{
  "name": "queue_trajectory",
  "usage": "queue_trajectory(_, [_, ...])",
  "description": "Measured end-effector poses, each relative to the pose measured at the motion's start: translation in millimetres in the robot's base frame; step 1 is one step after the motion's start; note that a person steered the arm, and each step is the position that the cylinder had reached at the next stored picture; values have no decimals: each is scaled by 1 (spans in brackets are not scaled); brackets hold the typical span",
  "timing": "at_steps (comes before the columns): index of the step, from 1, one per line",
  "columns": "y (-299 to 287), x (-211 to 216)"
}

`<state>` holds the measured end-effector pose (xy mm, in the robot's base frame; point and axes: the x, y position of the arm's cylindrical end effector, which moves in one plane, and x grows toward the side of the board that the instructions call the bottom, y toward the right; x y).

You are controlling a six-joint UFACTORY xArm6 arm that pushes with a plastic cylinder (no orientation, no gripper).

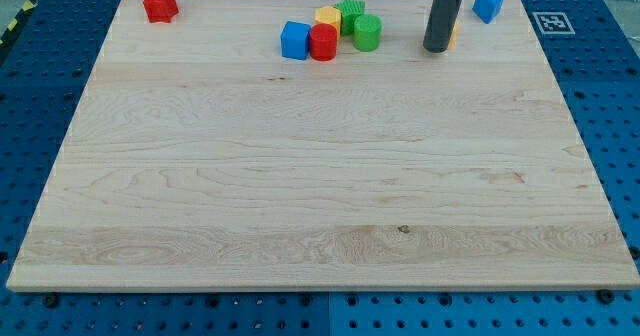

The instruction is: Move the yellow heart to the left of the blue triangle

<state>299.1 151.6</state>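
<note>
My tip [435,49] rests on the board near the view's top right. A yellow block [453,36], probably the yellow heart, is mostly hidden behind the rod; only a sliver shows at the rod's right side, touching or nearly touching it. The blue triangle [488,4] lies up and to the right of that sliver, near the board's top edge, apart from the rod.
A cluster sits at the top centre: blue cube [294,40], red cylinder [322,42], another yellow block [328,18], green star [350,12], green cylinder [367,32]. A red block [159,3] lies at the top left corner. The wooden board [320,176] sits on a blue pegboard.
</note>
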Motion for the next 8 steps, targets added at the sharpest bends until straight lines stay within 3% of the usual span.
queue_trajectory(3, [-4, -26])
queue_trajectory(8, [37, -25])
